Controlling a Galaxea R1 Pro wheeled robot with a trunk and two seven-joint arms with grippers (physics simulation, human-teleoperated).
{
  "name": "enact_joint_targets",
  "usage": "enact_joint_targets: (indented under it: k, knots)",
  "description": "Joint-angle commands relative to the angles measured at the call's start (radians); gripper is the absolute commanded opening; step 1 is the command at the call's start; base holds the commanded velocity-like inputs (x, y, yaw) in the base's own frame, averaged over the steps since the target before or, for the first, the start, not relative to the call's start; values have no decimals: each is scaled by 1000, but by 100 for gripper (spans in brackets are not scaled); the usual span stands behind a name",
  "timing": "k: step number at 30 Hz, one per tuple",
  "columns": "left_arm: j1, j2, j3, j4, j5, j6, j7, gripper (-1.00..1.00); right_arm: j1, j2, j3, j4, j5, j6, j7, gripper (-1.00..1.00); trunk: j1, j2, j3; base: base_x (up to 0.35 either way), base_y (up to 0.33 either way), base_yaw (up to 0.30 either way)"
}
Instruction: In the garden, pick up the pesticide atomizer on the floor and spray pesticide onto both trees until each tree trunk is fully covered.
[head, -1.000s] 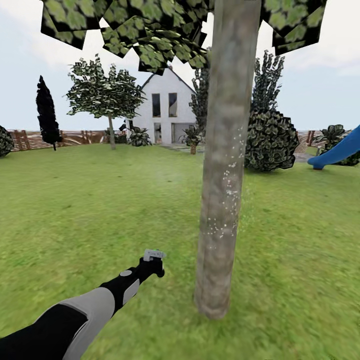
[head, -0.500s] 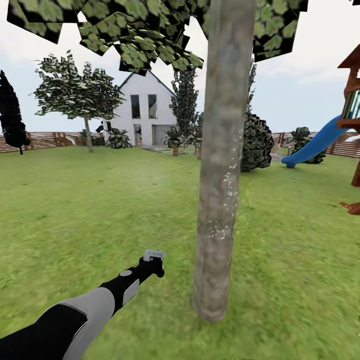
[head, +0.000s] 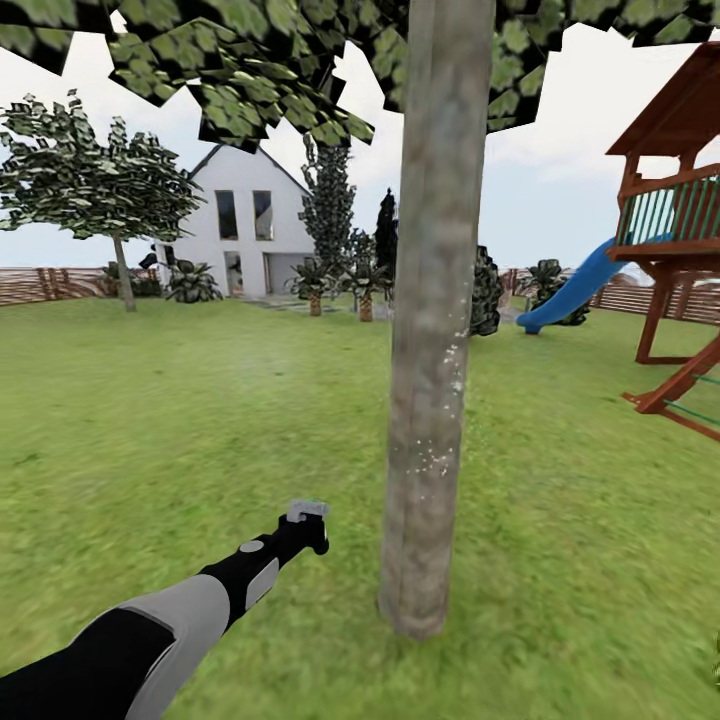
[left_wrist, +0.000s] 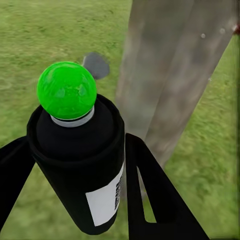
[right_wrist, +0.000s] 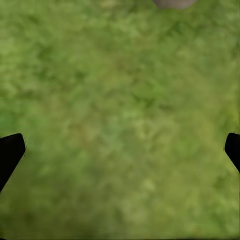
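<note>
The pesticide atomizer (left_wrist: 80, 165) has a dark body, a white label and a green knob on top. My left gripper (left_wrist: 75, 145) is shut on it, one finger on each side. In the head view the atomizer (head: 307, 511) looks small and pale at the tip of my left gripper (head: 305, 530), low and just left of the near tree trunk (head: 430, 350). That mottled grey-brown trunk (left_wrist: 170, 75) carries white specks at mid height. A second tree (head: 95, 180) stands far off at the left. My right gripper (right_wrist: 120, 150) is open over bare grass.
A wooden playset (head: 680, 250) with a blue slide (head: 570, 290) stands at the right. A white house (head: 245, 235), shrubs and a slat fence (head: 50, 285) line the far side. Lawn spreads all around the trunk. A grey part of the atomizer shows beside its green knob.
The whole head view has shifted: the camera has swung right, bringing the playset in and sliding the house and far tree left. My left arm holds the same pose with the atomizer.
</note>
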Motion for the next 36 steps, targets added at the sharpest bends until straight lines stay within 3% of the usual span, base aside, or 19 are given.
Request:
enact_joint_targets:
  k: [1,8,17,20,24,33,35,36]
  knots:
    - [0,0,0,0,0,0,1,-100,0,0,0,0,0,0,0,100,0,0,1,0,332,-252]
    - [0,0,0,0,0,0,1,-100,0,0,0,0,0,0,0,100,0,0,6,0,306,-252]
    - [0,-2,0,0,0,0,1,-100,0,1,0,0,0,0,0,100,0,0,13,0,107,-241]
    - [0,-3,-4,-2,-1,3,3,-100,0,2,0,0,4,1,0,100,0,0,13,0,8,-50]
    - [0,-6,-13,-7,-2,53,5,-100,0,2,0,-1,50,3,0,100,0,0,13,0,1,-5]
    - [0,-15,-34,-19,1,91,0,-100,0,2,0,1,57,3,1,100,0,0,13,0,0,0]
    - [0,-26,-33,-94,1,183,1,-100,0,2,0,1,57,3,1,100,0,0,13,0,0,0]
    - [0,-27,-29,-219,0,309,3,-100,0,2,0,1,58,4,2,100,0,0,13,0,0,0]
